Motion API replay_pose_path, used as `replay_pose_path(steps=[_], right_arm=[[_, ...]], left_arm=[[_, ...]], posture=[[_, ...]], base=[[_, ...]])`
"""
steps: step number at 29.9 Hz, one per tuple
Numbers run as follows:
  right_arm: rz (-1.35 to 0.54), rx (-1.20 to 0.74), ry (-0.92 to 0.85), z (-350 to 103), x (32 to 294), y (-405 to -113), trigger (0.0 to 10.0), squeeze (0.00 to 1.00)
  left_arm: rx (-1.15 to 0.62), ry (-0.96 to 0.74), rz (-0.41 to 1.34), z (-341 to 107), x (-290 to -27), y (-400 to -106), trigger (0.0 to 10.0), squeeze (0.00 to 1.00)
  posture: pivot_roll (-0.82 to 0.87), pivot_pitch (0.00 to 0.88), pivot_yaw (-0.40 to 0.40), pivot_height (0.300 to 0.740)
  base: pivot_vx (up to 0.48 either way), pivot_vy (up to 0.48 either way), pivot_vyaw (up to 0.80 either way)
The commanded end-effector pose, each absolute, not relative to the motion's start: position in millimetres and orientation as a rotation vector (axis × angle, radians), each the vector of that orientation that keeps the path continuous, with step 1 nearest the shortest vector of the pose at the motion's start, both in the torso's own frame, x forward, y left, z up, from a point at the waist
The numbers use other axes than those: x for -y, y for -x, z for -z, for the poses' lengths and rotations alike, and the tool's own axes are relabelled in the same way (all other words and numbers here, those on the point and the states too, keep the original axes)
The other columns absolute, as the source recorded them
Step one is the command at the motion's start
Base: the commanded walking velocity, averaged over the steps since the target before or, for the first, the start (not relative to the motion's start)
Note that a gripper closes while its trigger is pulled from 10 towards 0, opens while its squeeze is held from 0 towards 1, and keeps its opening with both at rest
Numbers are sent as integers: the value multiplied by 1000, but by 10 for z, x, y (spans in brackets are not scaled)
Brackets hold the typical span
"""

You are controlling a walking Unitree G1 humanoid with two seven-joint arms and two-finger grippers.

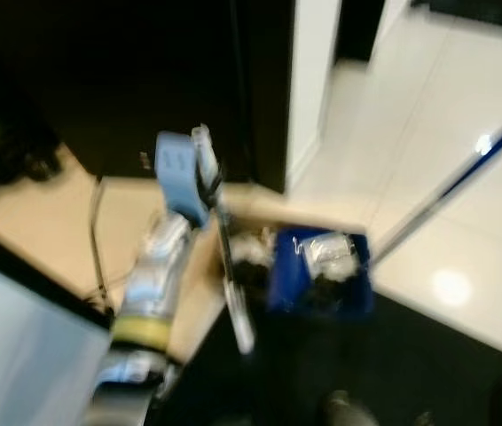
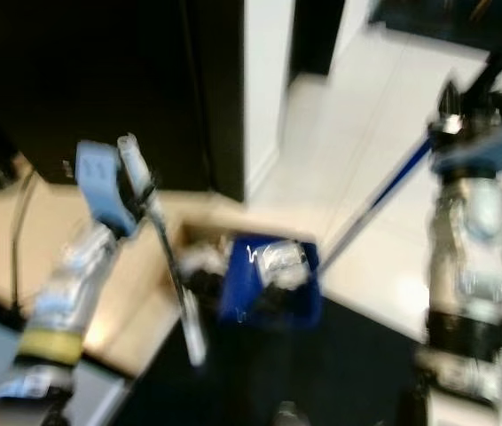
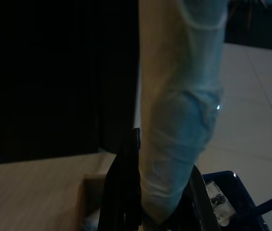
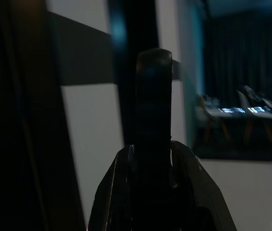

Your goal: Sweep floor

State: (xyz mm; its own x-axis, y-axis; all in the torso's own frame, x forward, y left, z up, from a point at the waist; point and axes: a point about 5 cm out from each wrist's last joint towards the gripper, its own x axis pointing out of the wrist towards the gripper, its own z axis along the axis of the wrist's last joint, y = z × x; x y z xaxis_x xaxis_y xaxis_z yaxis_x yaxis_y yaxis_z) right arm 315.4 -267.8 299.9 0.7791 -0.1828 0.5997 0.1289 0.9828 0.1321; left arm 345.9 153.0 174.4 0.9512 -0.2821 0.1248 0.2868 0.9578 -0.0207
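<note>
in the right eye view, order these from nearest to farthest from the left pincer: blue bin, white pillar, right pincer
From the left pincer:
1. blue bin, just beside it, to its right
2. white pillar, behind and to the right
3. right pincer, far right

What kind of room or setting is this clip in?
Probably the inside of a home: glossy pale floor tiles, a white wall corner beside a dark doorway, and dining chairs at a table in a dim room beyond.

A home interior is shown: glossy pale floor tiles (image 1: 411, 160) are seen beside a white wall corner (image 1: 309, 80) and a dark cabinet (image 1: 145, 80). A dining table with chairs (image 4: 241, 113) is made out in a dim room beyond.
</note>
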Motion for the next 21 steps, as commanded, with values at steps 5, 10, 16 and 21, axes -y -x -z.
replay_pose_path(steps=[5, 10, 16, 21], right_arm=[[147, 732, -97, -3116, 2623, -3104, 10000, 0], [142, 728, -99, -3106, 2611, -3114, 10000, 0], [142, 720, -99, -3087, 2615, -3115, 10000, 0], [142, 716, -100, -3075, 2615, -3118, 10000, 0]], left_arm=[[147, 33, 270, -1797, -1604, -3445, 10000, 0], [151, 36, 279, -1801, -1595, -3443, 10000, 0], [150, 39, 284, -1800, -1586, -3444, 10000, 0], [145, 35, 284, -1790, -1584, -3443, 10000, 0]], posture=[[60, 137, 56, 740], [58, 135, 57, 740], [57, 135, 58, 740], [56, 135, 58, 740]], base=[[0, 0, 0], [0, 0, 0], [0, 0, 0], [0, 0, 0]])
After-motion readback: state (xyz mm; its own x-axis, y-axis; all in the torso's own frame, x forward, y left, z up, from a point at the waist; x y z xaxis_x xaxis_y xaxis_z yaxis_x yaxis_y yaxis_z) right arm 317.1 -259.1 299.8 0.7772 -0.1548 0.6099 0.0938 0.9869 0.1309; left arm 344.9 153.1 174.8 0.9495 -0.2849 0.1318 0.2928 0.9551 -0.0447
